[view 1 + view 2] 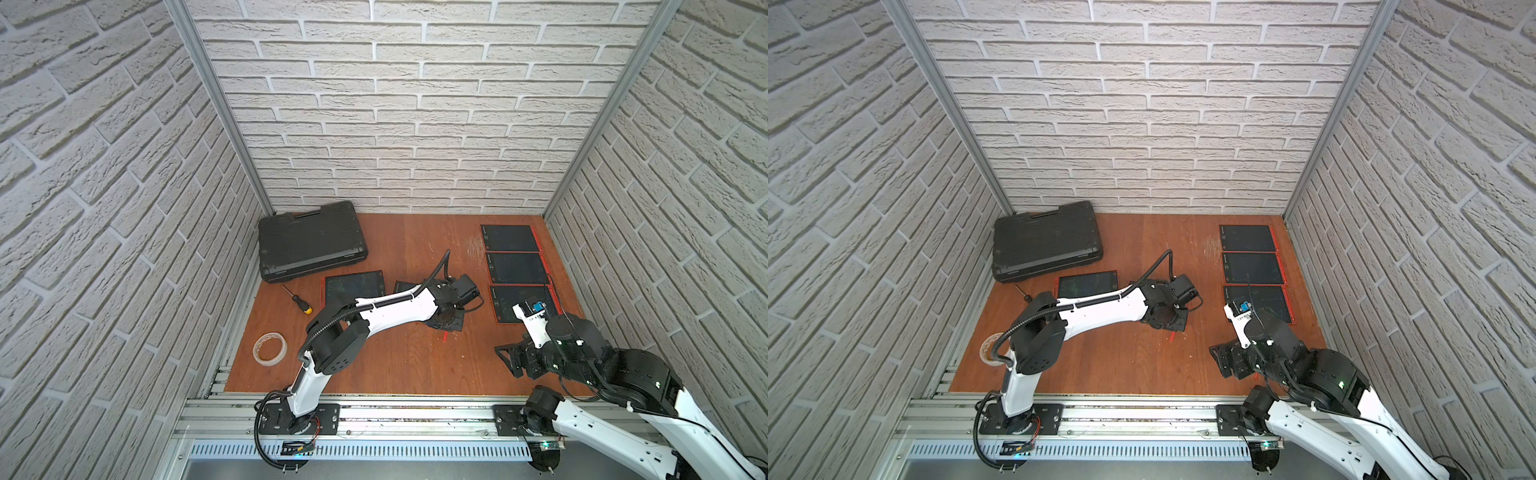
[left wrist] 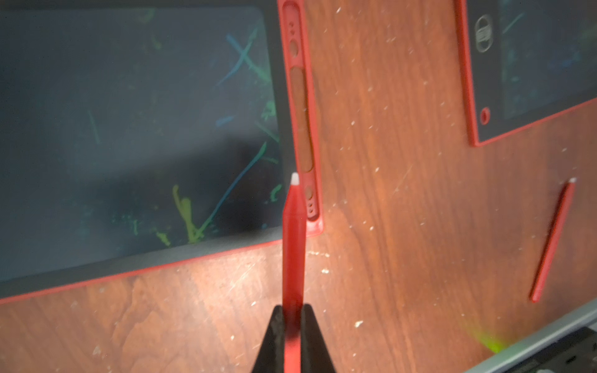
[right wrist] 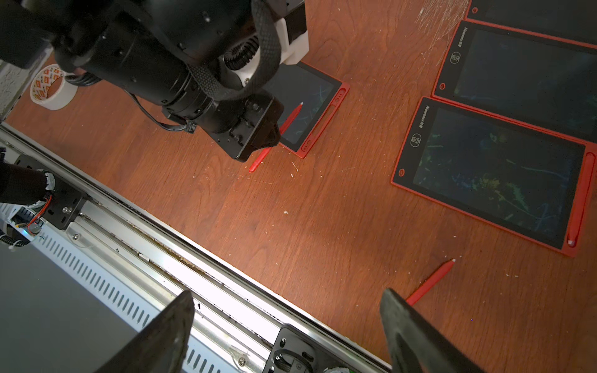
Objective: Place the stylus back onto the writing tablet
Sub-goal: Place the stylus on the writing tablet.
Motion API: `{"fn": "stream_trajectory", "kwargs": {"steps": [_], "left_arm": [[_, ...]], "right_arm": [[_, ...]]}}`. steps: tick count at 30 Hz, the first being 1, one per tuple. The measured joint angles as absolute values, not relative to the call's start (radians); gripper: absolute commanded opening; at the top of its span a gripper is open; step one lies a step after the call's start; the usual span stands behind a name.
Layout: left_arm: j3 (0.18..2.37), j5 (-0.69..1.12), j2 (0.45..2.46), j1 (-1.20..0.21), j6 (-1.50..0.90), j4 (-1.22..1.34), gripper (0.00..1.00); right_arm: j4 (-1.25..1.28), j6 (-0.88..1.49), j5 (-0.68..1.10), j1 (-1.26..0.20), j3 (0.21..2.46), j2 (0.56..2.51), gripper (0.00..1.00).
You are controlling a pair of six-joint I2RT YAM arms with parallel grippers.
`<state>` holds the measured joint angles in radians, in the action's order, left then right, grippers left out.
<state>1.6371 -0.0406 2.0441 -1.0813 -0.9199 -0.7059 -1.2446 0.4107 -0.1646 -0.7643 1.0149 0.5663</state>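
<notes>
Left gripper [image 2: 293, 315] of mine is clamped on the red stylus [image 2: 293, 245] — its white tip sits over the end of the side slot [image 2: 302, 122] on the writing tablet [image 2: 129, 129], near a corner. My right gripper [image 3: 287, 323] gapes wide, holding nothing, over the table [image 3: 323, 210] — a second stylus [image 3: 431, 282] lies just beside one finger.

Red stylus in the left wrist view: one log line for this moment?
left gripper: shut on red plastic stylus | stylus tip: near empty slot of red-framed writing tablet, not seated | right gripper: open, empty
</notes>
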Motion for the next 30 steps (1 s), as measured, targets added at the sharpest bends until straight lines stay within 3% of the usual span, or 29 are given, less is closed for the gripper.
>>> {"fn": "stream_trajectory", "kwargs": {"steps": [30], "left_arm": [[1.651, 0.052, 2.149, -0.992, -0.945, -0.554, 0.13]], "right_arm": [[-1.237, 0.411, -0.165, -0.764, 1.004, 0.577, 0.9]]}}
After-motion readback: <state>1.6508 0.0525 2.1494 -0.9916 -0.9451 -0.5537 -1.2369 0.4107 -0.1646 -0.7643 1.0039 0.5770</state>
